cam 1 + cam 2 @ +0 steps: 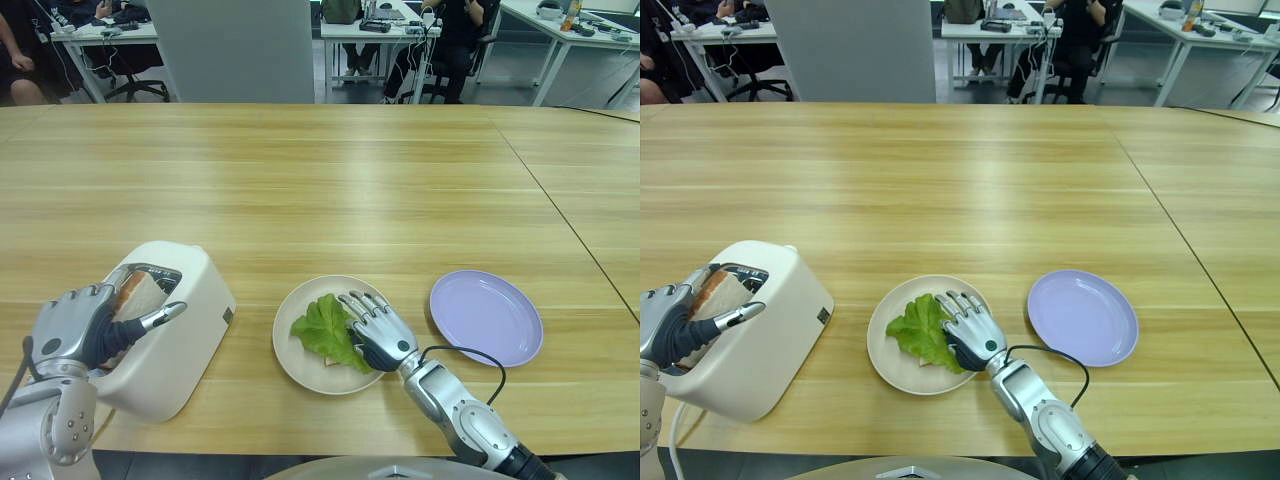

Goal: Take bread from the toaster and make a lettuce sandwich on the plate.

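Observation:
A cream toaster (185,335) stands at the near left of the table, a slice of bread (140,297) sticking up from its slot. My left hand (85,325) is at the slot with its fingers still open around that bread slice. On the beige plate (292,350) lies a green lettuce leaf (325,330) over a bread slice whose edge (328,360) peeks out beneath. My right hand (375,330) lies flat and open on the right side of the lettuce, its fingers spread over the plate.
An empty lilac plate (486,317) sits just right of the beige plate. A black cable (470,352) loops from my right wrist toward it. The wooden table (330,180) stretches far ahead. Desks and chairs stand in the room behind.

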Robot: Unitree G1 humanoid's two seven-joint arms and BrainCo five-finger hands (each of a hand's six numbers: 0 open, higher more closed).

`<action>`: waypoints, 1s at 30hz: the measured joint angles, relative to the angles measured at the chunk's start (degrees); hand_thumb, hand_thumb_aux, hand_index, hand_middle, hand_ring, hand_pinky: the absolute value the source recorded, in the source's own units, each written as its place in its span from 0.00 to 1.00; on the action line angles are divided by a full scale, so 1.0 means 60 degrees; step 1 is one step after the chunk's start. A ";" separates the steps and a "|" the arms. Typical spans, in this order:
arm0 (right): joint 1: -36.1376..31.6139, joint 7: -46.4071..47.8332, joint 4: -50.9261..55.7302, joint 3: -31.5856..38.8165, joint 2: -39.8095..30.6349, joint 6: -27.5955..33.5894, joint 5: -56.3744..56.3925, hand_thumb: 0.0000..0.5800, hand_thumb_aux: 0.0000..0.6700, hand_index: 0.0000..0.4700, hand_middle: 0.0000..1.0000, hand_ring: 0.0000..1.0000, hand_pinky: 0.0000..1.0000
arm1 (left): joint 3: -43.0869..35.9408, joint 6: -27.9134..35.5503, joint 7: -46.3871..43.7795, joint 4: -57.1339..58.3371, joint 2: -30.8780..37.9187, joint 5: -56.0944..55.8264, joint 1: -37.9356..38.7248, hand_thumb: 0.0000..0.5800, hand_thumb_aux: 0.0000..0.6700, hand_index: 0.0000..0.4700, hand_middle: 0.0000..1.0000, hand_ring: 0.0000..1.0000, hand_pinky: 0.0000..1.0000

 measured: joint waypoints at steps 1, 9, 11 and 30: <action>-0.0002 -0.0009 0.0014 -0.0005 -0.0001 0.0008 0.0006 1.00 1.00 0.98 0.00 0.00 0.00 | 0.0000 0.0000 0.0000 0.0000 0.0000 0.0000 0.0000 0.00 0.00 0.00 0.45 0.45 0.45; -0.0005 -0.0030 0.0036 -0.0077 0.0003 0.0005 0.0281 1.00 1.00 0.98 0.00 0.00 0.00 | 0.0000 -0.0001 0.0014 0.0000 -0.0001 0.0042 -0.0005 0.03 0.02 0.02 0.45 0.45 0.45; -0.0005 -0.0030 0.0036 -0.0121 0.0006 0.0003 0.0316 1.00 1.00 0.98 0.00 0.00 0.00 | 0.0000 -0.0001 0.0017 0.0000 -0.0001 0.0047 -0.0010 0.03 0.02 0.02 0.45 0.45 0.45; -0.0533 0.0027 -0.0462 -0.1229 0.0152 0.0191 0.1126 1.00 1.00 0.98 0.00 0.00 0.00 | -0.0127 -0.0034 0.0205 0.0024 -0.0142 0.0110 -0.0188 0.24 0.13 0.12 0.45 0.45 0.45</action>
